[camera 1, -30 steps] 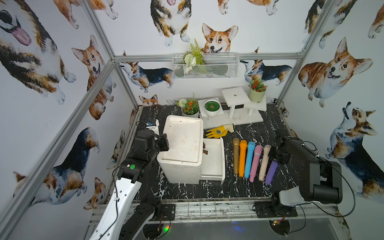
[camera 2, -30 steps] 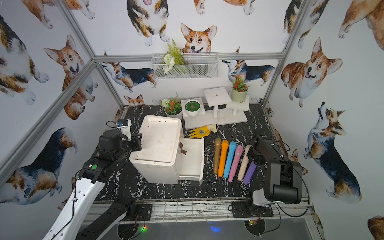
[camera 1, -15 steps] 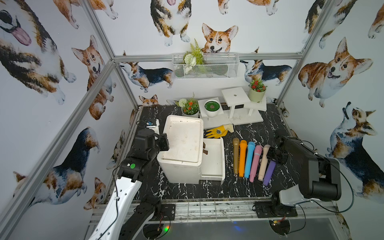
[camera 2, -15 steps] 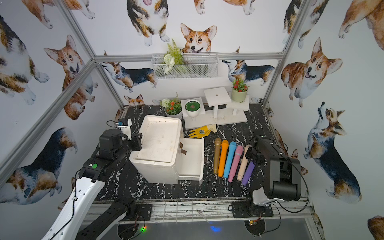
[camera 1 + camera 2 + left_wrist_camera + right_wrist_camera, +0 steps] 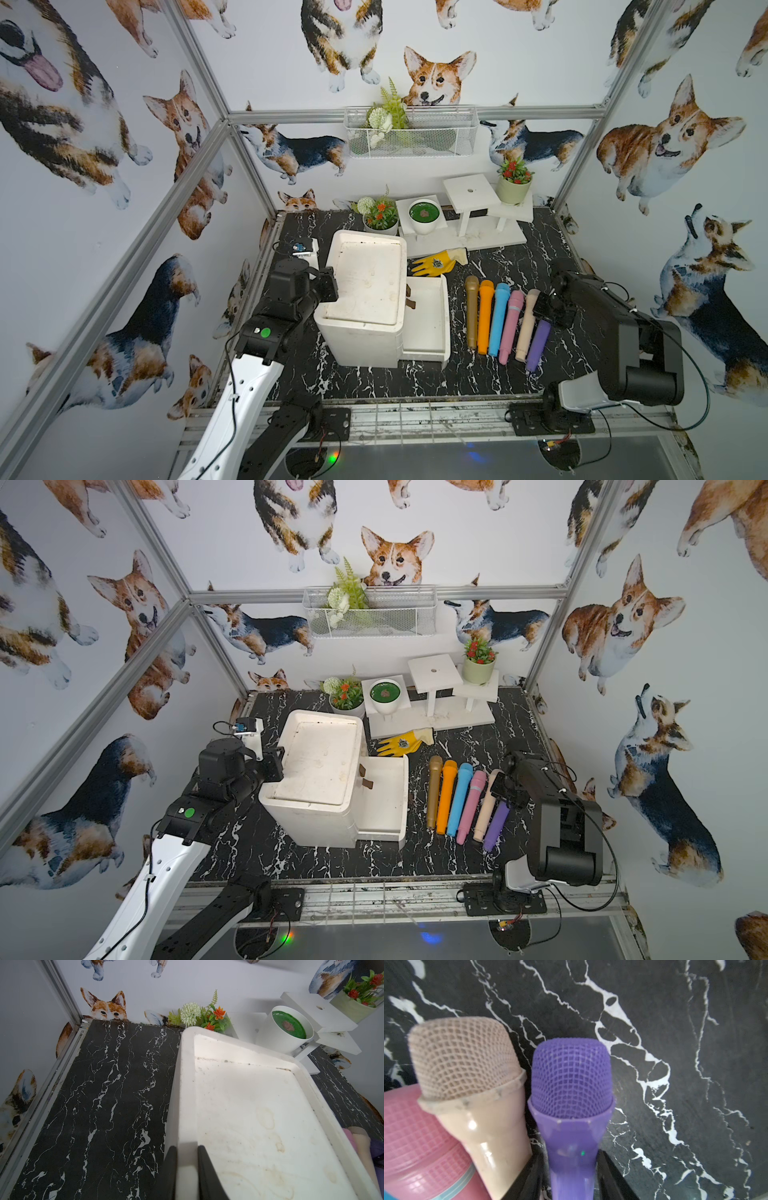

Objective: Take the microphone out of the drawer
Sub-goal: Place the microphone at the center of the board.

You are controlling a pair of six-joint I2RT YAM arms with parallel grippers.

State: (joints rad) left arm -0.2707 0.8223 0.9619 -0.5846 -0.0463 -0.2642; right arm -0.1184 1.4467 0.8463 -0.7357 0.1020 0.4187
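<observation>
The white cabinet (image 5: 365, 282) stands left of centre, its drawer (image 5: 428, 316) pulled out to the right and bare inside. Several microphones lie in a row on the black marble table, and the purple microphone (image 5: 538, 345) is the rightmost, next to a beige one (image 5: 527, 324). My right gripper (image 5: 548, 309) straddles the purple microphone (image 5: 571, 1076) at its neck, open, with a thin gap at one finger. My left gripper (image 5: 328, 284) is shut on the cabinet's left top rim (image 5: 187, 1084), one finger on each side.
A yellow glove (image 5: 436, 262) lies behind the drawer. Flower pots (image 5: 380, 216) and a white stepped stand (image 5: 469, 195) line the back, and a wire basket (image 5: 411, 133) hangs on the back wall. Aluminium frame rails bound the table.
My right gripper's jaws have widened around the purple microphone, which shifted slightly toward the beige one and now rests on the table. The left arm has not moved.
</observation>
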